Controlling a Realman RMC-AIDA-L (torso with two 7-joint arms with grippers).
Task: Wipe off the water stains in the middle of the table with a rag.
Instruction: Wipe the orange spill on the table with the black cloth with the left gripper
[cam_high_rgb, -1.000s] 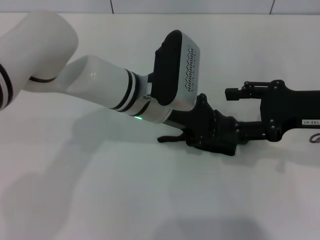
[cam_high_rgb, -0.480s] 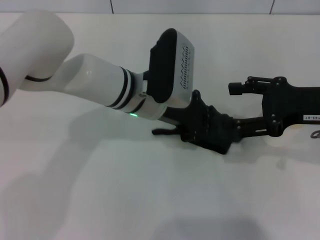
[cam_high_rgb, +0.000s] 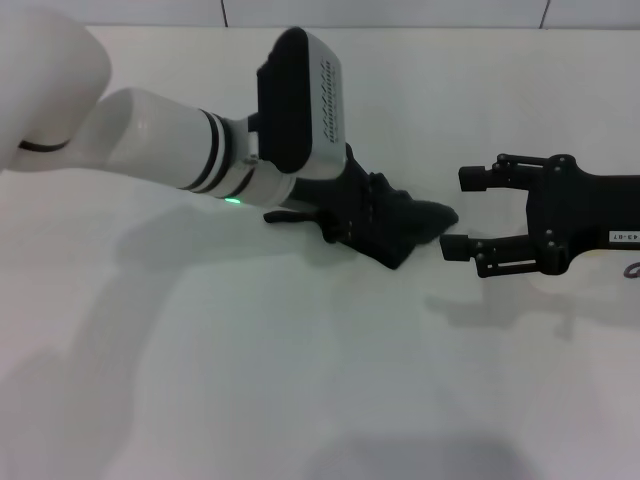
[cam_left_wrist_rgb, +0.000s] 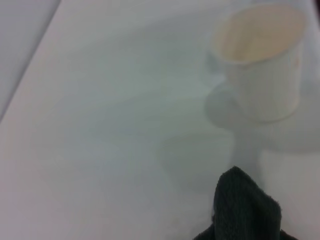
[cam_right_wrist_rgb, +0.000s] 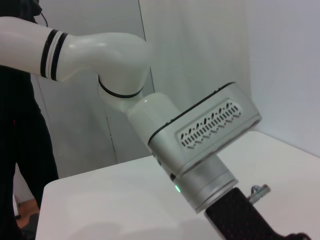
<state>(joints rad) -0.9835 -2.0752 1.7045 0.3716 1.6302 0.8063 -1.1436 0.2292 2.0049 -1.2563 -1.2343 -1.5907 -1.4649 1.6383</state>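
My left gripper (cam_high_rgb: 385, 238) is shut on the black rag (cam_high_rgb: 425, 217) and holds it low over the white table (cam_high_rgb: 300, 380), near the middle. A rumpled end of the rag sticks out toward the right gripper; it also shows in the left wrist view (cam_left_wrist_rgb: 246, 207). My right gripper (cam_high_rgb: 457, 213) is open and empty, just right of the rag's tip and apart from it. The right wrist view shows the left arm's white wrist (cam_right_wrist_rgb: 205, 145). No orange-brown water stains show in any view.
A translucent whitish cup (cam_left_wrist_rgb: 261, 60) stands on the table beyond the rag in the left wrist view. The table's far edge (cam_high_rgb: 400, 27) meets a wall. A person in dark clothes (cam_right_wrist_rgb: 22, 150) stands beyond the table in the right wrist view.
The right gripper has let go of the rag and stands open. The left gripper has drawn away to the left and back with the rag in it.
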